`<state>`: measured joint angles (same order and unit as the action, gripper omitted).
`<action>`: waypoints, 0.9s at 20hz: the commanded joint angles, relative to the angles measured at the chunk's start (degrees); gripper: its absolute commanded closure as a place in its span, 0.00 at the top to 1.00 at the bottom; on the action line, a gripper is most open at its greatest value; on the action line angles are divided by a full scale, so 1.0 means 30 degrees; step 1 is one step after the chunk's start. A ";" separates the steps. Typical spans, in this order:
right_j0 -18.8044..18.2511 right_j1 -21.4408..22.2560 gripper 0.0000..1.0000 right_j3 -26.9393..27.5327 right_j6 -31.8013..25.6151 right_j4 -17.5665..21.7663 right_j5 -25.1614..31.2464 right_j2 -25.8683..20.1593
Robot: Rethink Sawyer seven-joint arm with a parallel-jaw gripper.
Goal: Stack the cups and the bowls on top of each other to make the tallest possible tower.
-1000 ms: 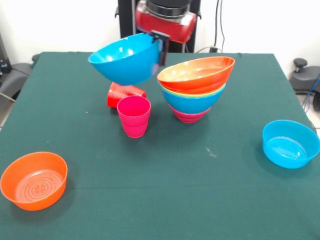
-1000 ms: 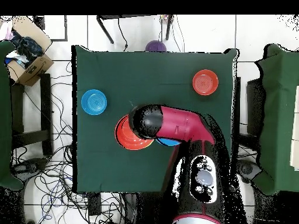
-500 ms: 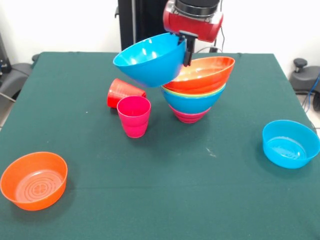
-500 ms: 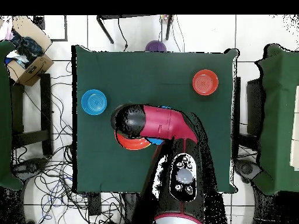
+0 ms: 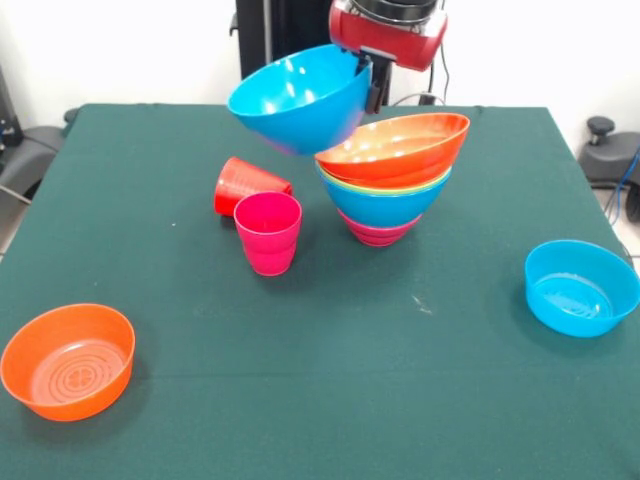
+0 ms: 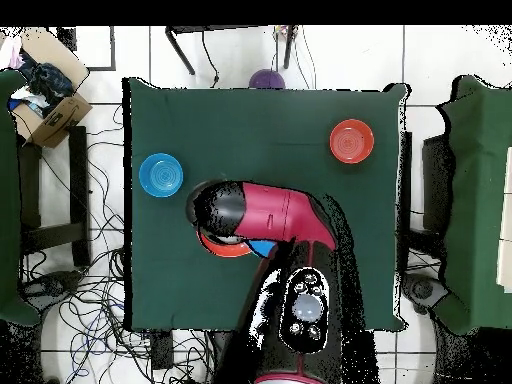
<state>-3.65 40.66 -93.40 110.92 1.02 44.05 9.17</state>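
My gripper (image 5: 372, 86) is shut on the rim of a large blue bowl (image 5: 298, 100), holding it tilted in the air, up and to the left of the tower (image 5: 388, 180). The tower is a nested pile with a large orange bowl (image 5: 395, 148) on top, then a green rim, a blue bowl (image 5: 385, 205) and a magenta one at the bottom. A red-orange cup (image 5: 248, 185) lies on its side left of the tower. In front of it a pink cup (image 5: 268, 232) stands upright. In the overhead view the arm (image 6: 265, 212) hides the gripper and most of the pile.
A small orange bowl with a ringed bottom (image 5: 68, 360) (image 6: 351, 141) sits near one table corner. A light blue bowl (image 5: 582, 287) (image 6: 161, 174) sits by the opposite side. A purple bowl (image 6: 266, 78) shows beyond the table's far edge. A cardboard box (image 6: 45, 110) stands off the table.
The gripper carried the blue bowl from above the red-orange cup rightward toward the tower, then raised it a little. Cups and other bowls have not moved.
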 commanded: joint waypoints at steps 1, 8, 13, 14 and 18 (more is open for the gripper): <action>0.0349 -0.1133 0.00 0.1066 0.3771 -0.0456 0.3092 -0.0120; 0.0844 -0.0898 0.00 0.0237 0.3996 -0.0758 0.3029 -0.0005; 0.1468 -0.0690 0.00 -0.0810 0.4377 -0.1249 0.1914 -0.0115; 0.1676 -0.0688 0.00 -0.1033 0.4544 -0.1415 0.1493 -0.0152; 0.2295 -0.0719 0.00 -0.1497 0.5026 -0.1978 0.0350 -0.0183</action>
<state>0.39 40.67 -93.96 112.13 -2.21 49.38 12.00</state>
